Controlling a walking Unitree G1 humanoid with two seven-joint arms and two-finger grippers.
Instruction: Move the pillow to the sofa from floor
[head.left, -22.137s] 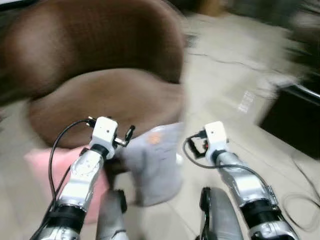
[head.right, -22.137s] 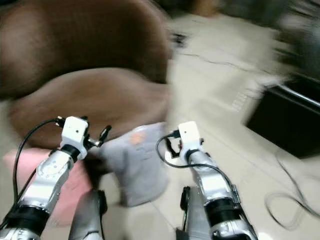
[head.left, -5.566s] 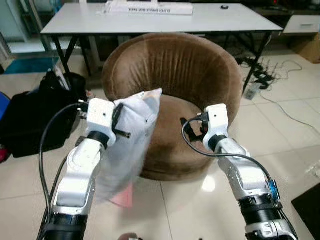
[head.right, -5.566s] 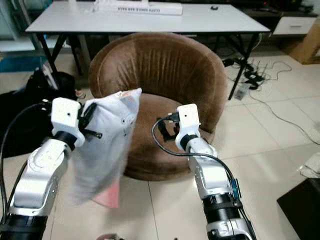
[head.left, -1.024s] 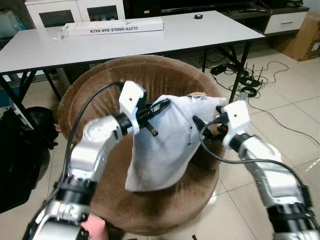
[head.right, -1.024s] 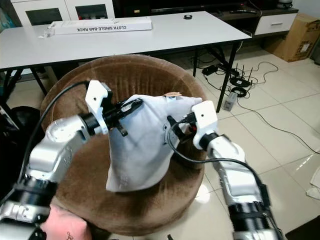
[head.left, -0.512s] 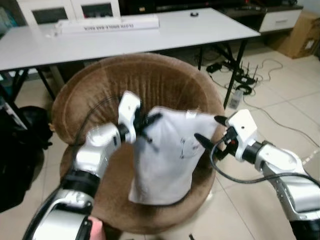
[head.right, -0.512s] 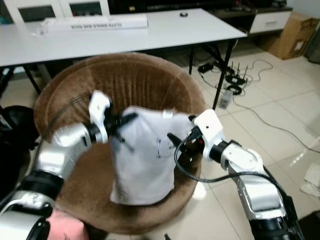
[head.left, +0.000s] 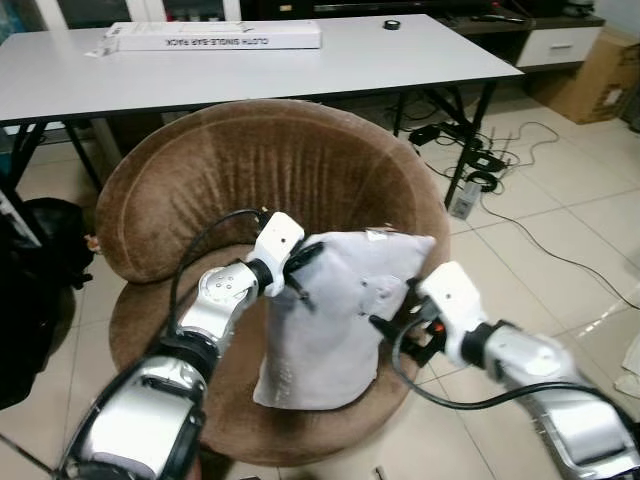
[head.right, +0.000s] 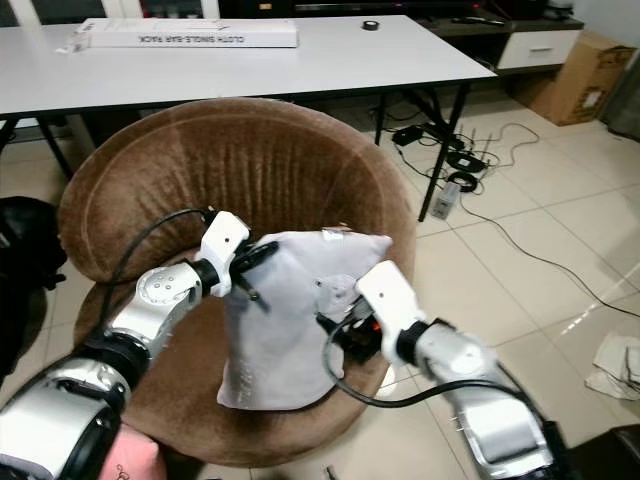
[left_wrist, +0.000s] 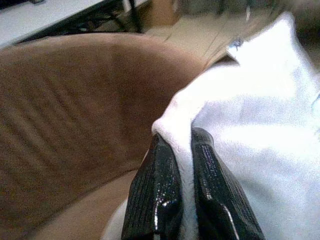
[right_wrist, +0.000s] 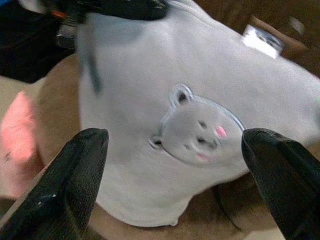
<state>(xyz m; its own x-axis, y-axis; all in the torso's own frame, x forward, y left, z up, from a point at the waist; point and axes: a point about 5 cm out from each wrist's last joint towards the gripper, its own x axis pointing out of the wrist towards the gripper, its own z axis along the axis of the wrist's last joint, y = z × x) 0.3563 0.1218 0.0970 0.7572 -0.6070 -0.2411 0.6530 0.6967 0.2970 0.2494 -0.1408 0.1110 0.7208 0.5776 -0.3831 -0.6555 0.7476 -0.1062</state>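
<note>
The grey pillow (head.left: 335, 320) with a small bear face (right_wrist: 195, 125) stands tilted on the seat of the round brown sofa chair (head.left: 200, 190). My left gripper (head.left: 300, 262) is shut on a fold at the pillow's upper left corner; in the left wrist view, the two black fingers (left_wrist: 157, 190) pinch the white fabric (left_wrist: 250, 125). My right gripper (head.left: 395, 325) sits at the pillow's right side, open, its fingers (right_wrist: 75, 170) spread wide in front of the bear face.
A pink pillow (head.right: 125, 465) lies on the floor by the chair's front left. Behind the chair stands a white table (head.left: 300, 70) with a long box (head.left: 215, 36). A black bag (head.left: 30, 300) is at left, cables (head.left: 490, 160) at right.
The pillow has come up onto the seat, the left gripper still holding it. My right gripper has risen beside the pillow's right side.
</note>
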